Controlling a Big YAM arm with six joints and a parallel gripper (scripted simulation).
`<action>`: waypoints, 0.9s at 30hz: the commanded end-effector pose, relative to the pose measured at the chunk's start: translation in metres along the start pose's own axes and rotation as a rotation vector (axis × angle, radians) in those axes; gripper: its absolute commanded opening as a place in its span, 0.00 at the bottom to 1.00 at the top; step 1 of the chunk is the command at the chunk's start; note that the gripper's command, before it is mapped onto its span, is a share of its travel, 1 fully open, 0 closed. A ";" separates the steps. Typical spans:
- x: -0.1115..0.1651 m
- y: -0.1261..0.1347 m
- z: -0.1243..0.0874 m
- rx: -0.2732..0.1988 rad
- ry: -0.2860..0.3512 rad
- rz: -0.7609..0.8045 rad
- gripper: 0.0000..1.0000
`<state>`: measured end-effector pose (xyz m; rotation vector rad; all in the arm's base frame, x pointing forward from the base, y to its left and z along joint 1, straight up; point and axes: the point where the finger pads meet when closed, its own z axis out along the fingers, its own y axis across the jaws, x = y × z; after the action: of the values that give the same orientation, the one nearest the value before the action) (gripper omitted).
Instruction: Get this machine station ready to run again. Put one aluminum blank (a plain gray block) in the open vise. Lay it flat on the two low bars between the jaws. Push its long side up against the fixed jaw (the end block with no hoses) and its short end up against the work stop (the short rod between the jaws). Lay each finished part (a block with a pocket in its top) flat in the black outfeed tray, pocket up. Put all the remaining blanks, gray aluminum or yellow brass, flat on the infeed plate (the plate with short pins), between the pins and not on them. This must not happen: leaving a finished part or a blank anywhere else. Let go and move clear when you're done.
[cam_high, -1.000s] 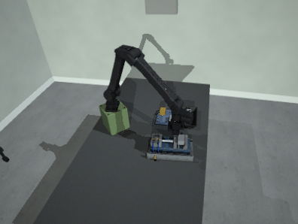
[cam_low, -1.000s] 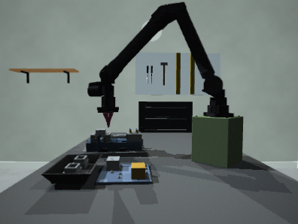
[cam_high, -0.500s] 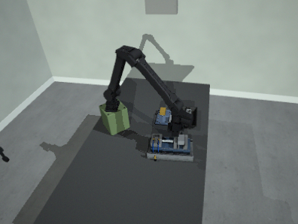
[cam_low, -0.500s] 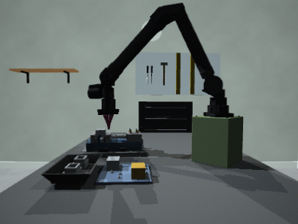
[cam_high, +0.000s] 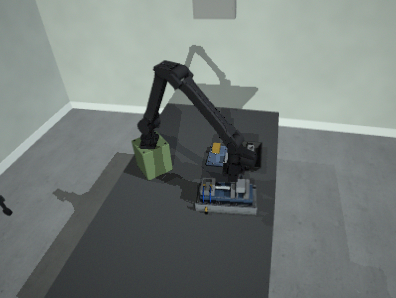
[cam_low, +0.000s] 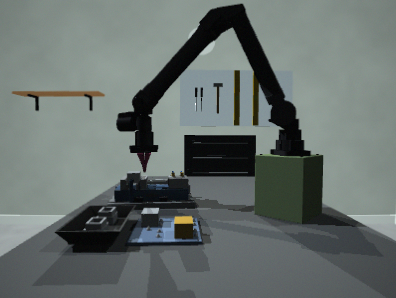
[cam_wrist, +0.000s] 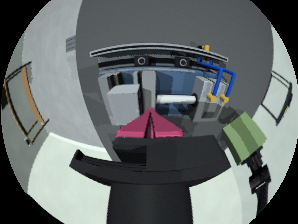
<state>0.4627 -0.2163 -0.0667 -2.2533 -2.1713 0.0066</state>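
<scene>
The vise (cam_low: 152, 189) stands near the middle of the mat, with blue hoses (cam_wrist: 216, 76) at one end. A light gray block (cam_wrist: 123, 102) sits at the end away from the hoses, beside the white work stop rod (cam_wrist: 176, 99). I cannot tell whether this block is a blank or the jaw. My gripper (cam_low: 145, 167) is shut and empty, pointing down just above that block (cam_low: 133, 177). The black outfeed tray (cam_low: 97, 227) holds two pocketed parts (cam_low: 107, 212). The infeed plate (cam_low: 167, 230) carries a gray blank (cam_low: 150, 216) and a yellow brass blank (cam_low: 183, 226).
The green arm pedestal (cam_low: 288, 186) stands right of the vise. A black cabinet (cam_low: 220, 155) and a tool board are on the back wall. In the top view the arm hides part of the tray, and the brass blank (cam_high: 217, 148) shows behind the vise (cam_high: 227, 195).
</scene>
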 end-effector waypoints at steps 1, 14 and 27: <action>-0.006 0.016 -0.014 -0.044 -0.016 -0.013 0.00; -0.006 0.016 -0.015 -0.046 -0.017 -0.013 0.00; -0.007 0.019 -0.016 -0.047 -0.017 -0.013 0.00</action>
<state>0.4627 -0.2163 -0.0667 -2.2533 -2.1713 0.0066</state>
